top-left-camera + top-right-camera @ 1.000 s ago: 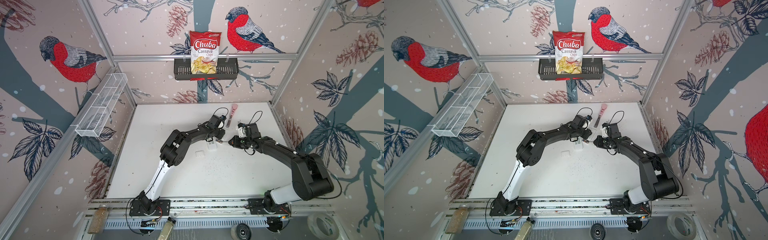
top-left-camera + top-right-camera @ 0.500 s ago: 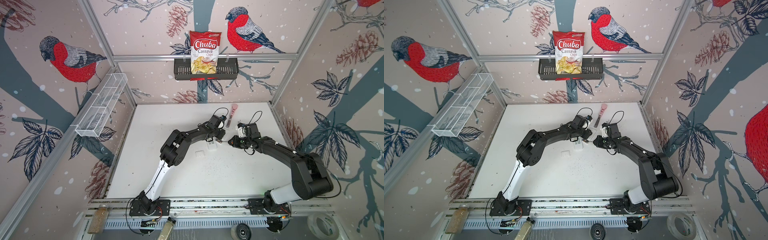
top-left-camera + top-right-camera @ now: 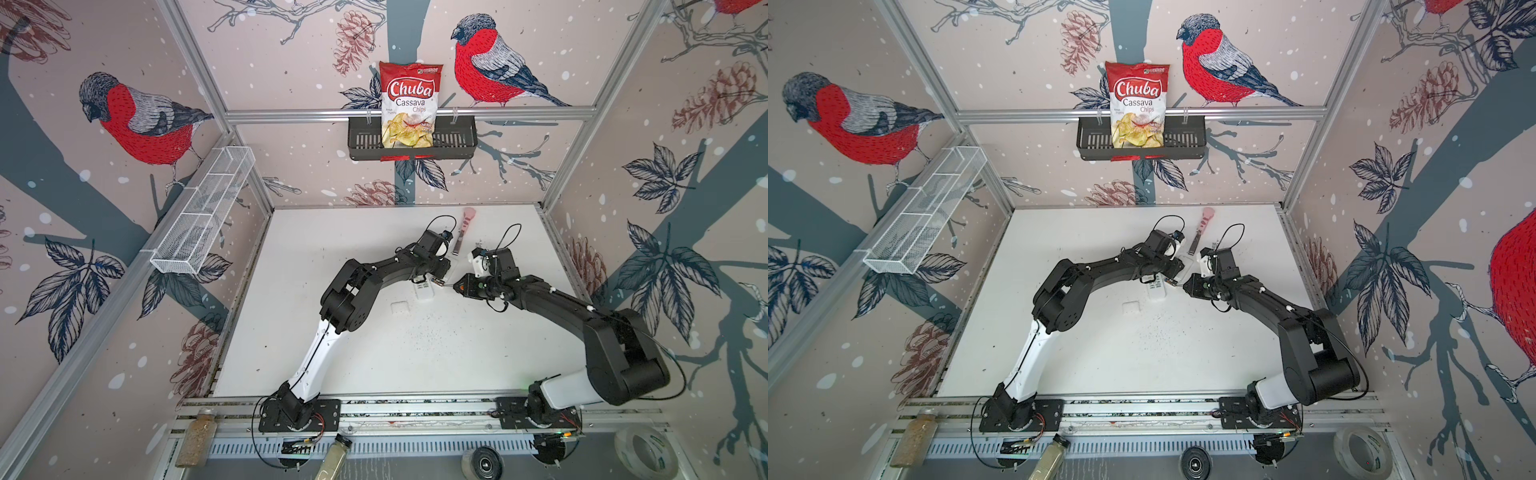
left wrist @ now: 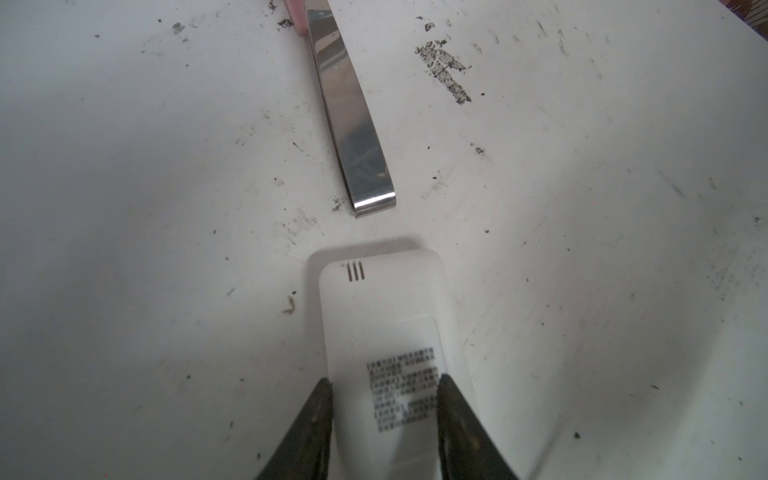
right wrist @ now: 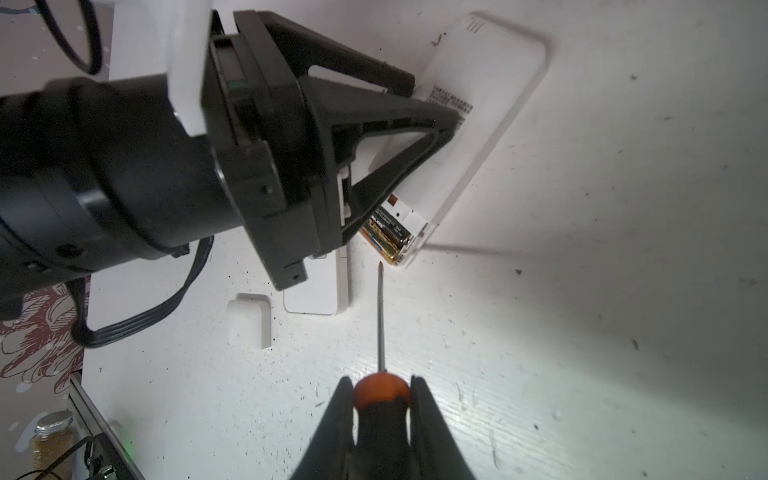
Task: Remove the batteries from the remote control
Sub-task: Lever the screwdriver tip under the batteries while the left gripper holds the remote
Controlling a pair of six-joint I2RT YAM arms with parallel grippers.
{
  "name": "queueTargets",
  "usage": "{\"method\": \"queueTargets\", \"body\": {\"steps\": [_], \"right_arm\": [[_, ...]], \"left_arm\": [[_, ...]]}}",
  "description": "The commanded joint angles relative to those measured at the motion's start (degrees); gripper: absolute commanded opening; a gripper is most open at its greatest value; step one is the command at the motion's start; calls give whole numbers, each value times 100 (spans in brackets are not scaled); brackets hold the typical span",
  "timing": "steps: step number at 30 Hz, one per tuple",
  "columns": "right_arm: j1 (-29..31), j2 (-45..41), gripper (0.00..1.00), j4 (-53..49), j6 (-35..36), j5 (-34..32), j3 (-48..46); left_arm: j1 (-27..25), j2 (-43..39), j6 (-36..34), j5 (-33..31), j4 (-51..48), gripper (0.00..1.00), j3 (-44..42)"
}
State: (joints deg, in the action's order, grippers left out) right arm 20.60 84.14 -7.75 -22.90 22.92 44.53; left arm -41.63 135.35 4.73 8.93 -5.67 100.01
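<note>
- White scuffed desk, walls papered with birds.
- Left jaws clamp the remote across its width, label side up.
- Batteries lie in the remote's open compartment, at its end.
- Right jaws grip the screwdriver by its orange handle, with the tip just short of the batteries.

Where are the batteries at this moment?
The batteries sit near mid-table, in the open end of the white remote held by the left gripper; in the right wrist view the screwdriver tip points at them.
</note>
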Motion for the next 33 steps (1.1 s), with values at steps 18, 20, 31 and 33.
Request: {"method": "queueTargets", "body": {"steps": [18, 20, 31, 33], "right_arm": [[128, 234, 9, 516, -213, -256, -58], [159, 236, 9, 601, -255, -319, -96], [217, -26, 9, 1480, -592, -499, -613], [234, -92, 9, 1557, -615, -549, -629]], "left_arm": [[23, 150, -76, -207, -1314, 40, -104], [23, 157, -75, -210, -1306, 40, -113], [23, 150, -60, -182, -1268, 40, -172], [23, 150, -60, -185, -1261, 40, -190]]}}
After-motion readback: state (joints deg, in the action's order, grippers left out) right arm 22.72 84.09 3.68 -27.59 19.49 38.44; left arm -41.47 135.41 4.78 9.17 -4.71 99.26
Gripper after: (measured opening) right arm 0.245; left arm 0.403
